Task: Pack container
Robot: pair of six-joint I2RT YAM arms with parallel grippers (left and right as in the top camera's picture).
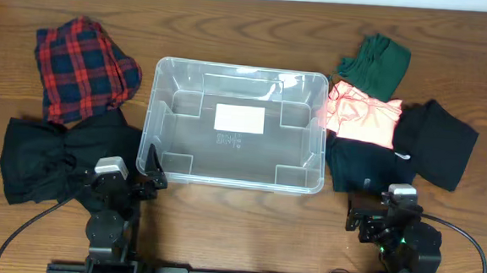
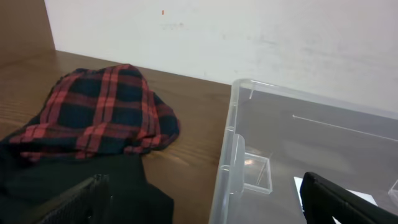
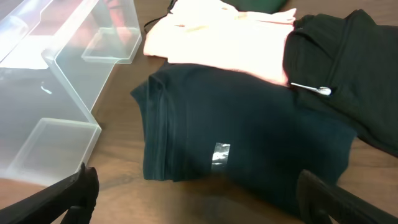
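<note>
A clear container (image 1: 151, 105) sits empty at the centre of a wooden surface (image 1: 238, 229), with clothes on both sides.
At upper left lies a red plaid garment (image 1: 85, 66), with a black garment (image 1: 47, 160) below it. The left end effector (image 2: 202, 193) hangs by the container's lower left corner, fingers spread wide and gripping nothing. Right of the container lie a green garment (image 1: 375, 64), a coral one (image 1: 362, 117), a dark folded one (image 1: 362, 167) and a black one (image 1: 436, 141). At lower right, the right end effector (image 3: 198, 177) is also spread wide and empty.
</note>
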